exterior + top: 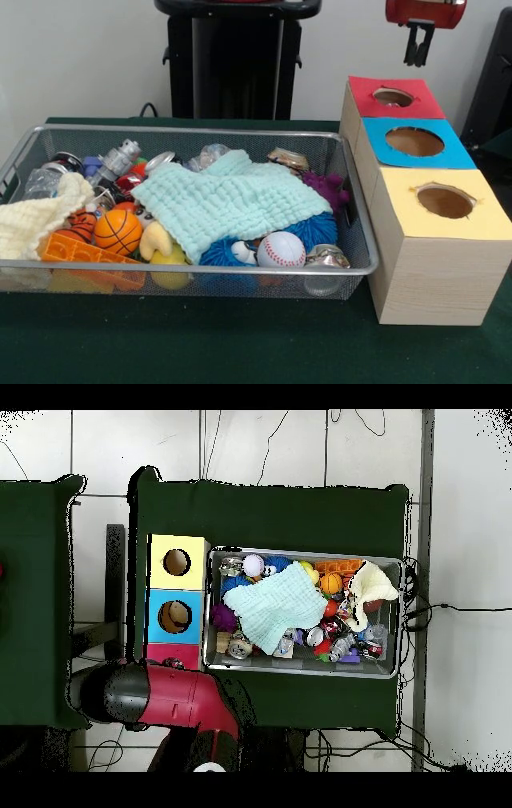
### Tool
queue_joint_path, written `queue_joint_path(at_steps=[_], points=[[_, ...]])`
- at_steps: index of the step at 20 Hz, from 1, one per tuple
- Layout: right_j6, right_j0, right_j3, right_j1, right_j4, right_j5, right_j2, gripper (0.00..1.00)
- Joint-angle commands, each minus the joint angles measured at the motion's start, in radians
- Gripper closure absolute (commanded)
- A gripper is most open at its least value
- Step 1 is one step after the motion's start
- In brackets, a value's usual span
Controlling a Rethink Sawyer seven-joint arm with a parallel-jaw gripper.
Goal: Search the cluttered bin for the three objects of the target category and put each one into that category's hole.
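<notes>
nearest you, the bin [192, 270] sits crammed, and no spotted scraps show among its clutter. gripper [418, 45] hangs above the red hole [393, 98], carrying nothing; it's closed. mint cloth [232, 200] likely hides targets, so progress is unclear.

the tool [418, 54] hangs raised on the red arm [180, 699].
</notes>
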Motion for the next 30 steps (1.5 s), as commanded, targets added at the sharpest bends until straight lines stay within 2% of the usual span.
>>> queue_joint_path(at_steps=[1, 8, 17, 23, 30], points=[[0.033, -0.013, -0.087, -0.007, -0.158, 0.017, -0.019, 1.0], [-0.049, -0.126, -0.049, -0.029, -0.204, -0.025, 0.049, 1.0], [-0.062, -0.193, 0.001, -0.083, -0.259, -0.033, 0.107, 1.0], [-0.121, -0.27, 0.031, -0.118, -0.289, -0.039, 0.148, 1.0], [-0.184, -0.381, -0.024, -0.101, -0.347, -0.003, 0.215, 1.0]])
